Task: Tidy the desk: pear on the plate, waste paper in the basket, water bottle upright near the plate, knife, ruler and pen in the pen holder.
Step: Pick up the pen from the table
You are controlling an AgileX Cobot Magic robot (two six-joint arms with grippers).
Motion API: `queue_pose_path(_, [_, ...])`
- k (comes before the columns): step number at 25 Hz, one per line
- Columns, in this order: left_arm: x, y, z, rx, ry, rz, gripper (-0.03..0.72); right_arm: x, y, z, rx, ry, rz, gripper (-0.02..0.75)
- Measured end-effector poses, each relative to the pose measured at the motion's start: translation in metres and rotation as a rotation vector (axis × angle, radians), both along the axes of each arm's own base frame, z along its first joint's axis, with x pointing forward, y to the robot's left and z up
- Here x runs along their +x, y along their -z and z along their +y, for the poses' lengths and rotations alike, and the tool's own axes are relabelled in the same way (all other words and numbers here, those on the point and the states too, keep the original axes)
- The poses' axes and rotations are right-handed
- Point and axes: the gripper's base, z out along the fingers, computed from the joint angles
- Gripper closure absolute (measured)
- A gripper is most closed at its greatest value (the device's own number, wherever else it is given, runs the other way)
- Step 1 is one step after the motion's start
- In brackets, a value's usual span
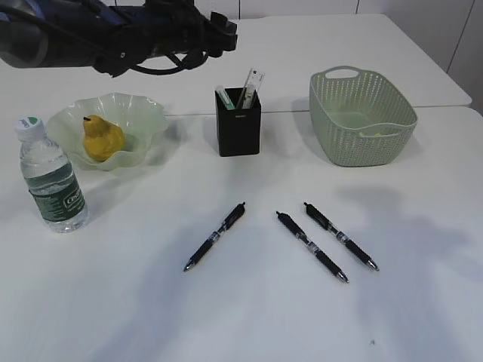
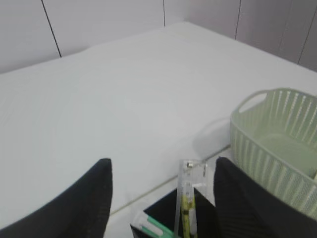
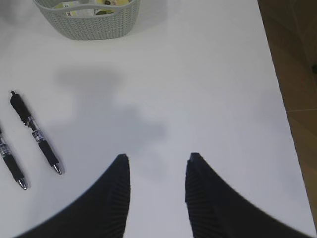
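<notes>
Three pens on the table front are what's left for you. Left to right: left pen (image 1: 215, 237) runs tip near-left to cap far-right; middle pen (image 1: 312, 246) and right pen (image 1: 340, 236) lie parallel, both running far-left to near-right, close beside each other but apart. Pen holder (image 1: 238, 122) sits behind them, centre-back, already holding the ruler (image 1: 253, 87) and what looks like the knife. Pear (image 1: 102, 138) is on the plate (image 1: 147, 121), water bottle (image 1: 50, 175) stands upright just beside it, and paper seems to be in the basket (image 1: 361, 117).

Left gripper (image 2: 161, 198) hangs high over the holder, jaws wide, nothing between them. Right gripper (image 3: 157, 173) hovers over bare table, jaws partly open, empty; in its wrist view the two right-hand pens lie off to its left.

My call: the right arm is nearer the right pen. You'd need to shift it left and turn the wrist so the jaws close across that diagonal barrel, not along it.
</notes>
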Motion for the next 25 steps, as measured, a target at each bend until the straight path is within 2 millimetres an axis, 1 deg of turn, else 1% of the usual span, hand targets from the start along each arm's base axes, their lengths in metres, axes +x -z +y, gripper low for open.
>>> queue_pose_path(4, [-0.011, 0.002, -0.007, 0.078, -0.028, 0.100, 0.231, 0.000, 0.000, 0.000, 0.001, -0.001, -0.004, 0.424])
queue_pose_path(8, [-0.027, 0.000, -0.014, 0.166, -0.062, 0.211, 0.232, 0.000, 0.000, 0.000, 0.001, -0.001, -0.004, 0.424])
queue_pose_path(16, [-0.062, -0.009, -0.023, 0.314, -0.119, 0.395, 0.232, 0.001, 0.000, 0.002, 0.023, -0.001, -0.007, 0.424])
queue_pose_path(25, [-0.103, -0.025, -0.038, 0.402, -0.109, 0.528, 0.232, 0.001, 0.000, 0.002, 0.026, -0.001, -0.007, 0.424])
